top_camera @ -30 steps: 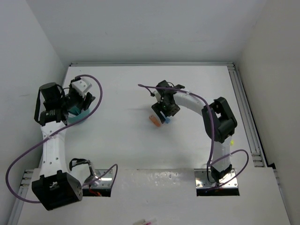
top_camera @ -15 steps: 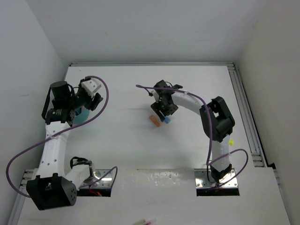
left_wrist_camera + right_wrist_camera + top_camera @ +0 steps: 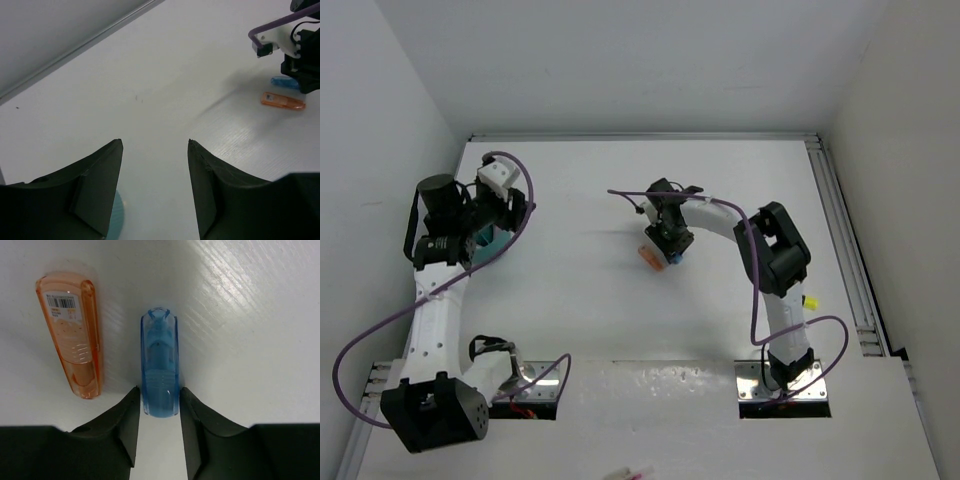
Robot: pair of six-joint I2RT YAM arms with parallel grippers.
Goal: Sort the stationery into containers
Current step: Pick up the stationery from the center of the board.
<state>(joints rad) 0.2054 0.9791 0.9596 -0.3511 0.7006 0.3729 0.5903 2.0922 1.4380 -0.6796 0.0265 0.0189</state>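
Hiding its contents, teal cup (image 3: pixel 117 222) sits beneath left end effector (image 3: pixel 155 150).

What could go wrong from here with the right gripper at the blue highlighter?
1. The right gripper brackets only the near end of the blue highlighter; held so far off centre, it may swing or slip when lifted.
2. The orange highlighter lies close beside one finger and could be knocked.
3. The left gripper hangs open beside the teal cup, perhaps blocking the drop.

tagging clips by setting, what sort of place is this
Probably a lab robot cell: a bare table inside white walls, two arms bolted at its edge, and two highlighters laid out.
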